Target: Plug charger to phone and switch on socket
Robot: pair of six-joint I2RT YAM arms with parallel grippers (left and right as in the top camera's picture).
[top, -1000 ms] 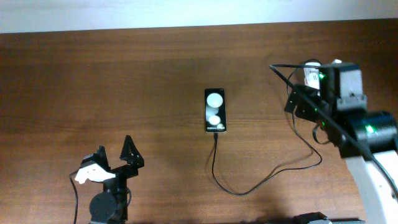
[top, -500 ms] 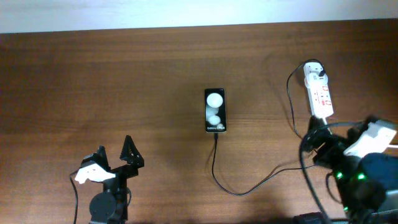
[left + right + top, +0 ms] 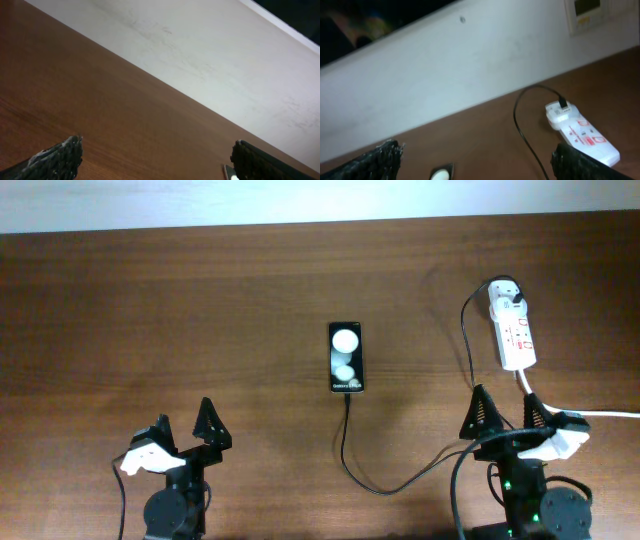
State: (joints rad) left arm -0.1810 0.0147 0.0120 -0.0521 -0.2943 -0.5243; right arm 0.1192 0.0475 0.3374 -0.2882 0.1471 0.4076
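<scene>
- Overhead view: the left tool [image 3: 185, 420] is seen with its jaws spread and nothing between them; the right tool [image 3: 505, 398] is likewise parted and empty.
- The socket [image 3: 514, 330] lies on the table [image 3: 200, 300] near the right tool, ahead of it and a little to its right. The phone [image 3: 346, 356] lies less far ahead and to that tool's left, and well ahead and to the right of the left tool.
- The charger [image 3: 343, 445] is traced from the phone's near edge, in a slack loop past the right tool's left side, up to a white adapter seated at the far end of the socket. Whether the connector tip is fully home is too small to tell.
- The socket is judged to be light, rigid, smooth plastic that may slide when pressed. A switch is best pushed straight down with one fingertip, on the red-marked face.
- The cable is judged thin, limp and easily snagged, so it is best held just behind the connector.
- The phone is a flat glossy slab, judged slippery, and is best gripped across its long edges.
- The table is dark wood-grain and matt.
</scene>
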